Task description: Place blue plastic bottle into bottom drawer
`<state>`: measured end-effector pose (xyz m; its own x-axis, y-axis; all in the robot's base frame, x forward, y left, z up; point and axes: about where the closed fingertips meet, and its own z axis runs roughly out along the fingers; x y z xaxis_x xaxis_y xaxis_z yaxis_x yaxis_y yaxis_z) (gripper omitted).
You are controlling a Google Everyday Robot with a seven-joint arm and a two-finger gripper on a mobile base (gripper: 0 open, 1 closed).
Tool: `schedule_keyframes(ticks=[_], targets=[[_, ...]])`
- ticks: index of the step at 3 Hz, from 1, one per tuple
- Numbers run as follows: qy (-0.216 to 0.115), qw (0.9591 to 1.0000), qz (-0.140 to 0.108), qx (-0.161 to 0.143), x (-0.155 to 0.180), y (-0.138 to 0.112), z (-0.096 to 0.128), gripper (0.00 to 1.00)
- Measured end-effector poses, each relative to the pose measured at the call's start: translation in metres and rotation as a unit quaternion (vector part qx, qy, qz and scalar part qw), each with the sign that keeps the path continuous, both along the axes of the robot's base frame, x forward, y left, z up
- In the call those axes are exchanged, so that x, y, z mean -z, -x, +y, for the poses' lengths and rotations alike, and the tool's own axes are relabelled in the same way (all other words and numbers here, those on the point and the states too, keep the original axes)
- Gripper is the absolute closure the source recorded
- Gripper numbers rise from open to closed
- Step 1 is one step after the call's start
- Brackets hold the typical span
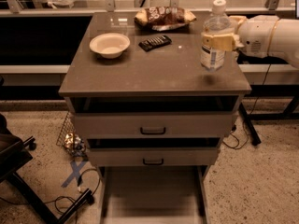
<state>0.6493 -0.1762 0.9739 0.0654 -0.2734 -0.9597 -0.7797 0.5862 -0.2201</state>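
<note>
We note dim warm light; speckled beige floor (261,181); blue tape cross (74,171) near left, black cables (65,200) beside it; grey three-drawer cabinet (154,73) centre; long pale shelf (37,69) behind; gripper (218,41) far right, clasping blue plastic bottle (212,57).

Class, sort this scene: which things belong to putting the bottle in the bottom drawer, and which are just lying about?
Job: blue plastic bottle; gripper, clasped round it at the cabinet top's right side; bottom drawer, pulled open.
Lying about: white bowl; snack bag; dark snack bar, all on top.
</note>
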Motion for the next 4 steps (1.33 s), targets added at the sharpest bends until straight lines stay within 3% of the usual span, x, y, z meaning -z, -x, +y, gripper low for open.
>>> schedule_keyframes(ticks=[1,2,3,4], targets=[[-0.003,0.9993,-0.016,-0.034,-0.020,0.055,0.017,1.00],[0.022,0.9969,-0.041,-0.063,-0.008,0.132,-0.011,1.00],[0.046,0.9967,-0.031,-0.059,0.019,0.184,-0.053,1.00],[0.072,0.9959,-0.009,-0.054,0.041,0.213,-0.081,1.00]])
